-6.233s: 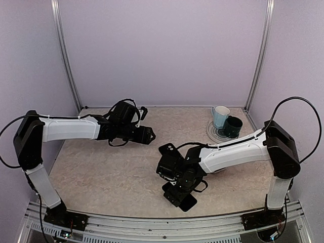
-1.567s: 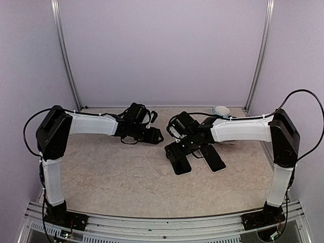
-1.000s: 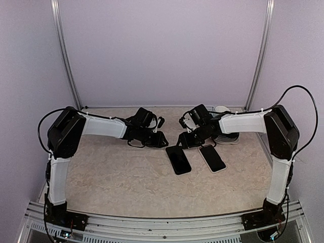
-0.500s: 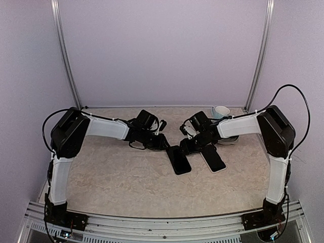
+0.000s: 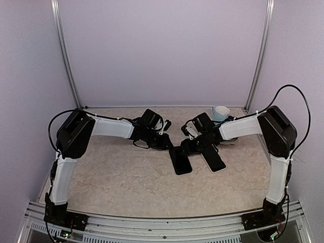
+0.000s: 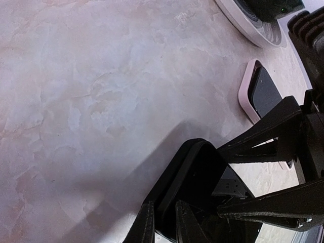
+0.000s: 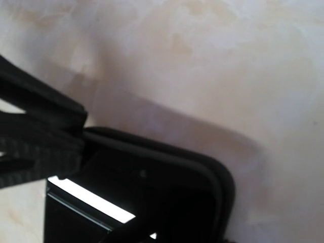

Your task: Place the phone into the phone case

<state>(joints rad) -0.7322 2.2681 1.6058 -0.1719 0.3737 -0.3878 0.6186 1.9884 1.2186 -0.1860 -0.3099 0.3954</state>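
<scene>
Now that both arms have come down on the phone case (image 5: 179, 160), left gripper (image 6: 164, 224) pinching its rim, right gripper (image 6: 218, 180) parted (steadying, probably), the phone (image 5: 215, 161) lies in the case.

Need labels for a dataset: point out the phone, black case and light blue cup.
phone (image 5: 214, 162): top external view, middle of its dark screen.
black case (image 5: 180, 162): top external view, its rim around the phone.
light blue cup (image 5: 219, 112): top external view, its upper wall.
</scene>
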